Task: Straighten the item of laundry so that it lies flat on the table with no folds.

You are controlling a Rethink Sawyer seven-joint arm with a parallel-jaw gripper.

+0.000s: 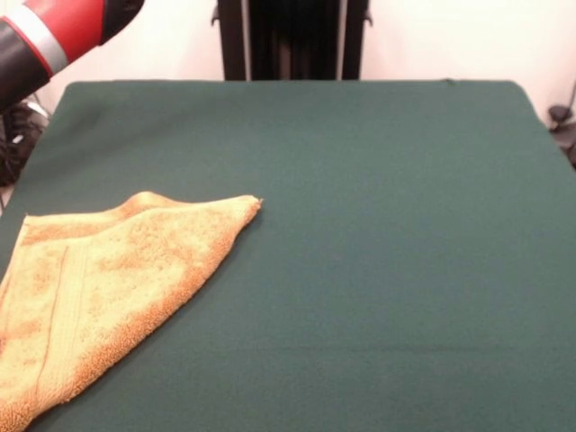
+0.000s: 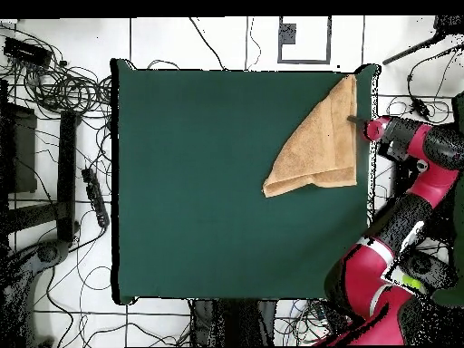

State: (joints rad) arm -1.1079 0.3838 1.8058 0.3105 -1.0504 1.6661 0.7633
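The orange-yellow towel (image 1: 117, 279) lies near the table's left front corner in the front view, folded over on a diagonal into a rough triangle. One pointed corner reaches toward the middle of the green table (image 1: 378, 225). A woven band runs near its left edge. In the overhead view the towel (image 2: 317, 145) lies by the table's (image 2: 208, 181) right edge. My gripper (image 2: 355, 119) sits at the towel's right edge, just at the table's side. Only a red and black arm link (image 1: 54, 31) shows in the front view.
The arm (image 2: 399, 227) bends along the table's right side in the overhead view. Cables (image 2: 63, 86) and dark equipment (image 2: 36, 181) lie on the floor to the left. The pedestal (image 1: 292, 40) stands behind the far edge.
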